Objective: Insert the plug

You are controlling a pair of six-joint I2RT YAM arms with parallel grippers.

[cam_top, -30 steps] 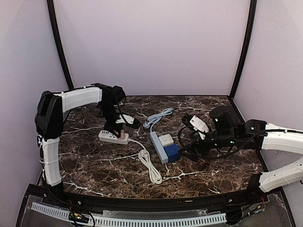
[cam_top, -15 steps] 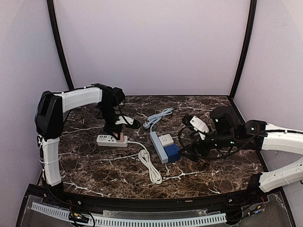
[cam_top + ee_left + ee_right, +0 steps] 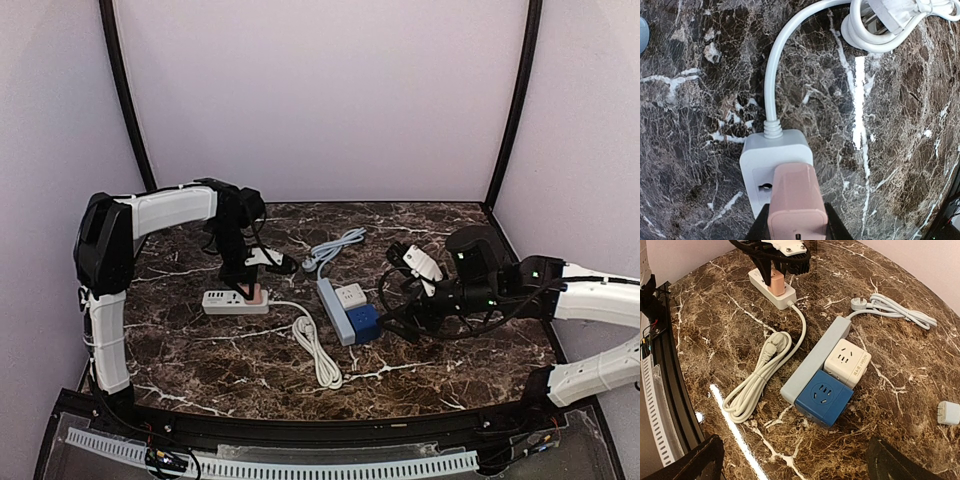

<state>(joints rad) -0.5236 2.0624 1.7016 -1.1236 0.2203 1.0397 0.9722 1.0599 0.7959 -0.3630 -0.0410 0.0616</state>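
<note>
since a second ago the white power strip (image 3: pixel 225 300) has slid a little toward the near-left of the worktop (image 3: pixel 200 350), and the left claw (image 3: pixel 796 231) has gone with it, lower over the strip's cable end. right arm is about where it was.

left claw is closed narrowly on the pink plug (image 3: pixel 796 200), one finger on each flat side. the plug stands upright on the strip's end socket, right by where the white cord (image 3: pixel 771 80) leaves the strip. whether the pins are fully home i cannot tell; one slot shows just beside it.

the plug looks like a small, hard, light plastic block with smooth sides, so it could twist in the grip. holding it low on the flat sides, as now, seems right. the strip also looks light, and on polished stone with nothing pinning it, it will likely skate under any sideways push, so the press should go straight down.

right claw (image 3: pixel 790 467) is spread wide and empty, well away from the plug, hovering near the grey strip (image 3: pixel 815 360) with its blue cube (image 3: pixel 824 397) and white cube (image 3: pixel 847 362). the coiled cable (image 3: pixel 760 380) lies between the two strips, and a small white charger (image 3: pixel 949 412) sits far off. none of it blocks the plug.
</note>
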